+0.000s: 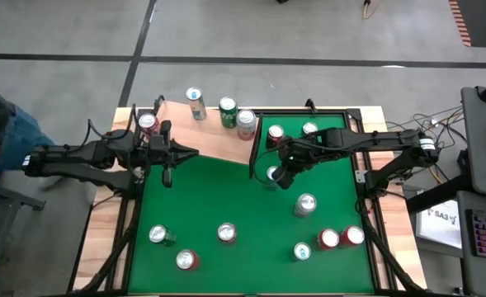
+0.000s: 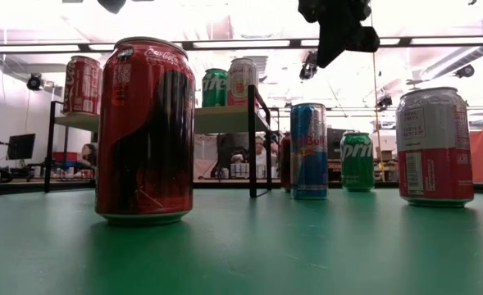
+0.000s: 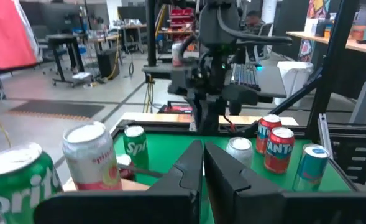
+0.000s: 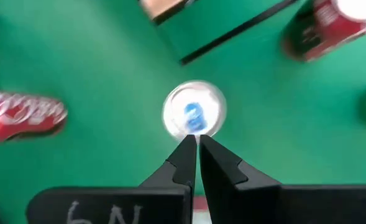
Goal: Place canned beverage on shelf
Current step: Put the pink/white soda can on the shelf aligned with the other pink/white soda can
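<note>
Blue can [image 4: 194, 116] below right end effector [image 4: 195, 144]

Both arms are built of dark, near-black segments, with thin dark cables trailed along them. The right pincer [image 4: 194, 146] is formed of two matte black tapered fingers, and pale handwritten marks are borne on the black block behind them. The left pincer [image 3: 202, 152] is made up of the same black wedge-shaped fingers.

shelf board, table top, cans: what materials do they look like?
Shelf board: pale wood or wood-look laminate, matte; faint grain shows, and I can't tell solid from veneer. Table top: green fabric, likely felt; flat, glare-free, only soft can reflections in the low view. Red can: thin metal, probably aluminium, with glossy printed sides and a bare silvery rim.
</note>
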{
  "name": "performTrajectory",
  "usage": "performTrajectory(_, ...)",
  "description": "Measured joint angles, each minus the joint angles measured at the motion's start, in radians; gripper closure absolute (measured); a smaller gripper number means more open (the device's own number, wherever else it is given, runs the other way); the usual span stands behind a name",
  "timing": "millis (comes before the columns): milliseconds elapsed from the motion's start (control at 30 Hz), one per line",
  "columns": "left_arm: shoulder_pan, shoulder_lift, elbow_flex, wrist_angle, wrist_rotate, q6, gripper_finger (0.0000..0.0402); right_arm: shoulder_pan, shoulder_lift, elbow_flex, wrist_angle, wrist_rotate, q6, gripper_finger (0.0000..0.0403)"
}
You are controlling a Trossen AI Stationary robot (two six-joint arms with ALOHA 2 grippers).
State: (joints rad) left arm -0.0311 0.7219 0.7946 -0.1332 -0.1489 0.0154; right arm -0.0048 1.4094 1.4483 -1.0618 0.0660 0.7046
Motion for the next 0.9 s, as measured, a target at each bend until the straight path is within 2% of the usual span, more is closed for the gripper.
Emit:
performTrajectory(200, 0.000, 0.007, 0.011, 0.002, -0.001, 0.032, 0.0402, 0.014, 0.000, 0.000, -0.053, -0.284, 0.054, 0.0390)
performTrajectory(267, 0.000, 0.010, 0.011, 0.002, -0.001, 0.032, 0.0402, 0.014, 0.000, 0.000, -0.111, -0.348, 0.111, 0.0390)
performTrajectory(333, 0.000, 0.014, 0.011, 0.002, -0.001, 0.032, 0.0402, 0.014, 0.000, 0.000, -0.201, -0.356, 0.185, 0.0390)
performTrajectory(500, 0.000, 0.025, 0.011, 0.003, -0.001, 0.033, 0.0402, 0.027, 0.000, 0.000, -0.356, -0.354, 0.243, 0.0390)
performTrajectory(667, 0.000, 0.018, 0.011, 0.023, -0.002, 0.050, 0.0402, 0.037, 0.000, 0.000, -0.356, -0.348, 0.240, 0.0390)
performTrajectory(767, 0.000, 0.015, 0.011, 0.024, -0.002, 0.054, 0.0402, 0.037, 0.004, 0.000, -0.343, -0.295, 0.262, 0.0390)
performTrajectory(900, 0.000, 0.016, 0.022, 0.017, -0.002, 0.061, 0.0402, 0.039, 0.008, 0.000, -0.344, -0.283, 0.272, 0.0384)
